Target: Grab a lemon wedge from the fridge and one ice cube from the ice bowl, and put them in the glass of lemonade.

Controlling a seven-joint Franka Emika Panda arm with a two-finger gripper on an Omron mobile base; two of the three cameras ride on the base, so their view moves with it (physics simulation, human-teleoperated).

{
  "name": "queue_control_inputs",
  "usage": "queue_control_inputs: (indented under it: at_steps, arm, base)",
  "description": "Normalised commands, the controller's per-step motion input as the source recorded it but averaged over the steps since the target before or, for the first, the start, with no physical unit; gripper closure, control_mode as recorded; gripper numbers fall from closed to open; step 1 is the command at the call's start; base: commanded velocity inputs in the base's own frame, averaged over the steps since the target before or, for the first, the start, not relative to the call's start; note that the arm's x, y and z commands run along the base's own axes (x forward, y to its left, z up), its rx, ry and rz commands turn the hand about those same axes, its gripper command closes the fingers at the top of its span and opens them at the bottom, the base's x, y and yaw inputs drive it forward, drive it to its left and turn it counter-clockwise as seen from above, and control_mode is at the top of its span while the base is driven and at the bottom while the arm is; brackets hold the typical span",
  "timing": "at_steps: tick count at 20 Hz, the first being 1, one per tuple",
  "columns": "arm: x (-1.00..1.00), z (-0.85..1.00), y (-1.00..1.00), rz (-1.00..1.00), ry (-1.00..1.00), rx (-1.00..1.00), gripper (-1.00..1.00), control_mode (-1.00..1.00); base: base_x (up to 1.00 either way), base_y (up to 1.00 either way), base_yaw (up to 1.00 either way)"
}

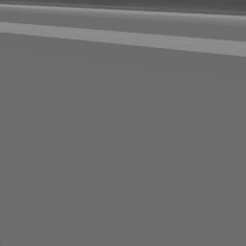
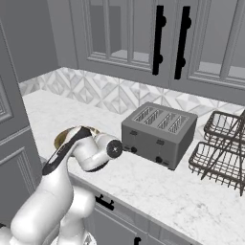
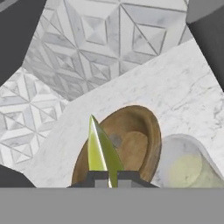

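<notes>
In the hand view my gripper is shut on the lemon wedge, a thin yellow-green sliver sticking up from between the finger tips. Right behind it on the white marble counter sits the ice bowl, tan-brown and shallow, with a small grey piece inside. The glass of lemonade, pale with a yellowish fill, stands touching or nearly touching the bowl's right side. In the right base view the bowl's rim peeks out behind my bent arm. A flat dark-grey surface is close to the left base camera; I cannot tell whether it is the fridge.
A grey four-slot toaster stands on the counter to the right of the arm, with a dark wire dish rack beyond it. Grey glass-front wall cabinets with black handles hang above. A tall panelled grey unit borders the counter on the left.
</notes>
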Motion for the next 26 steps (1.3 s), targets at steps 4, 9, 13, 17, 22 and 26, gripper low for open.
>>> queue_control_inputs:
  at_steps: [4,9,13,17,22,26]
  arm:
    - [0.00,-0.16,-0.24,0.05,0.00,0.12,1.00,-1.00]
    - [0.05,-0.15,-0.04,0.01,-0.01,0.05,1.00,-1.00]
    - [0.06,-0.06,0.00,0.00,-0.08,0.01,1.00,-1.00]
    - [0.00,-0.14,0.00,0.01,-0.09,0.00,1.00,-1.00]
    - [-0.03,-0.17,0.00,0.02,-0.08,0.00,1.00,-1.00]
    - [0.00,-0.07,0.00,0.02,-0.07,0.00,1.00,-1.00]
  base:
    - [0.00,0.00,0.00]
    - [0.00,0.00,0.00]
    - [0.00,0.00,0.00]
    - [0.00,0.00,0.00]
    - [0.00,0.00,0.00]
    - [0.00,0.00,0.00]
